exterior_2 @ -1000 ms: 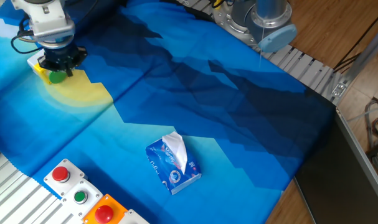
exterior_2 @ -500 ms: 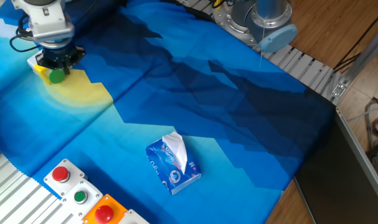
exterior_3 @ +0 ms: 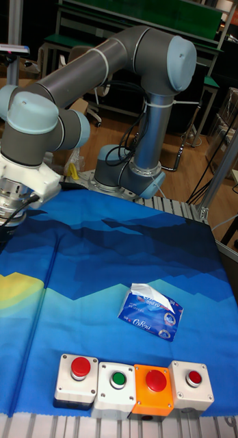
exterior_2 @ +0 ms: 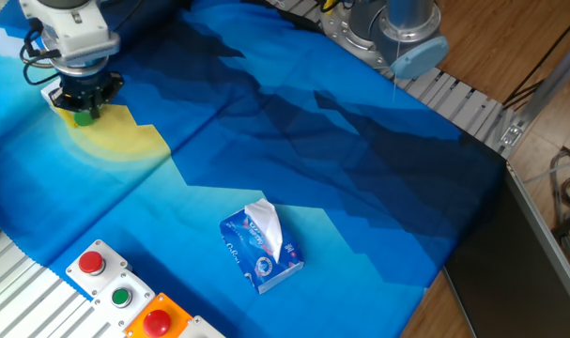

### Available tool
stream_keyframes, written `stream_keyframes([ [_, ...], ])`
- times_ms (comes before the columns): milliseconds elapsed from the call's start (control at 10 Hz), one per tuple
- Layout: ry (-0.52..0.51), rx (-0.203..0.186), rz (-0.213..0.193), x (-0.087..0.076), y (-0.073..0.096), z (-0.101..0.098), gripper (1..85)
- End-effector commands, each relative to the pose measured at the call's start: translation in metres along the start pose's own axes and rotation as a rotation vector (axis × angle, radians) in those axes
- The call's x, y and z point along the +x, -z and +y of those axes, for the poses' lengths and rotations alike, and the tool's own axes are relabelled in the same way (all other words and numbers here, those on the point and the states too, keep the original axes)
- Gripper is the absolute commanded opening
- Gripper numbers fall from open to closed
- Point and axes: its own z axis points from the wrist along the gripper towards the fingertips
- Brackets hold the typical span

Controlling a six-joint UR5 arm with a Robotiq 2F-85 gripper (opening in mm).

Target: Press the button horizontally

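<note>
A wooden floor (exterior_2: pixel 510 42) surrounds the table, with green-topped workbenches (exterior_3: pixel 143 15) and an office chair (exterior_3: pixel 102 96) behind.

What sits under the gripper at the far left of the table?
Under the gripper the green button and a sliver of its yellow box show. The rest of the box is covered, as is any contact between fingertips and button.

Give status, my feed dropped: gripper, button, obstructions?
Gripper low over the green button, finger state unclear. Yellow box mostly hidden. Tissue pack well clear.
</note>
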Motion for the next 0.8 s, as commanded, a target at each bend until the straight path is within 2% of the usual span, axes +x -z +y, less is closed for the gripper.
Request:
stream_keyframes([
  [0, 0.054, -0.001, -0.059, -0.016, 0.0, 0.002, 1.0],
  [100, 0.06, -0.01, -0.072, -0.02, 0.0, 0.004, 1.0],
  [200, 0.072, -0.015, -0.068, -0.02, -0.002, 0.005, 1.0],
  [700, 0.077, -0.024, 0.017, -0.001, -0.008, 0.003, 1.0],
])
